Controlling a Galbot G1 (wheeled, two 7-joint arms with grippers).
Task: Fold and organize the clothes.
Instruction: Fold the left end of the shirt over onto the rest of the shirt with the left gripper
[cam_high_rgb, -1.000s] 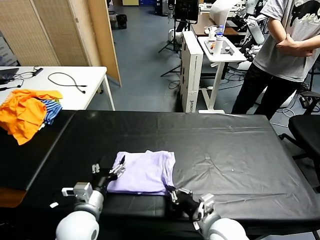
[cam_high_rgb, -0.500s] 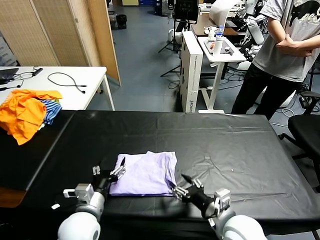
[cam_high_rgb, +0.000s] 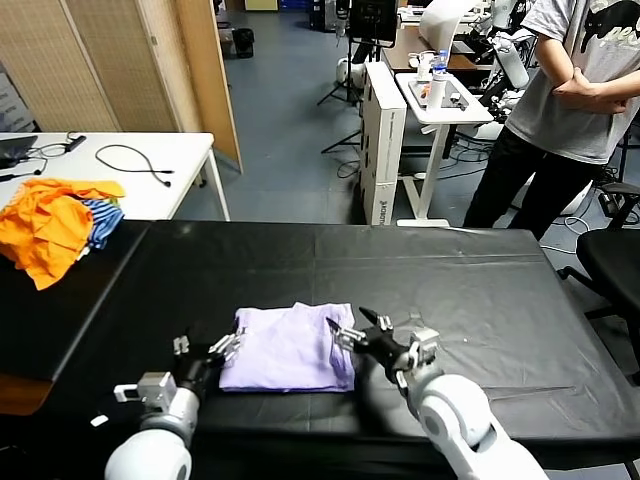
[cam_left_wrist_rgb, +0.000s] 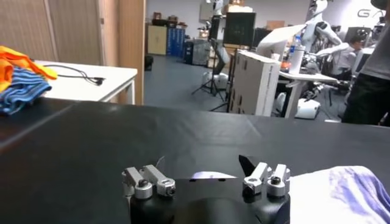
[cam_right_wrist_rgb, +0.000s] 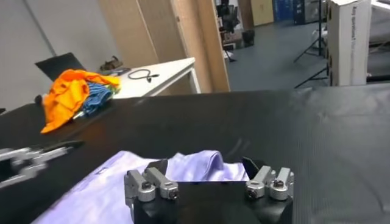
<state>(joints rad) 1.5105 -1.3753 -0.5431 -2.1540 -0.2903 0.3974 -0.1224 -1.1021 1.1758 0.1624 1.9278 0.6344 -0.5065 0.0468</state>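
Head view: the folded pale lavender cotton T-shirt lies near the front edge of the black surface. The left hand, fingers apart, sits at its left edge; the right hand, fingers apart, at its right edge.

Left wrist view: the left hand is spread wide, with the shirt beside it.

Right wrist view: the right hand is spread over the shirt, gripping nothing.

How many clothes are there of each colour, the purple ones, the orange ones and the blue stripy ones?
Purple: 1, the folded T-shirt on the black table.
Orange: 1 heap; how many garments are in it cannot be told.
Blue-striped: 1 piece tucked in that heap.
Total: 3 that can be told apart.
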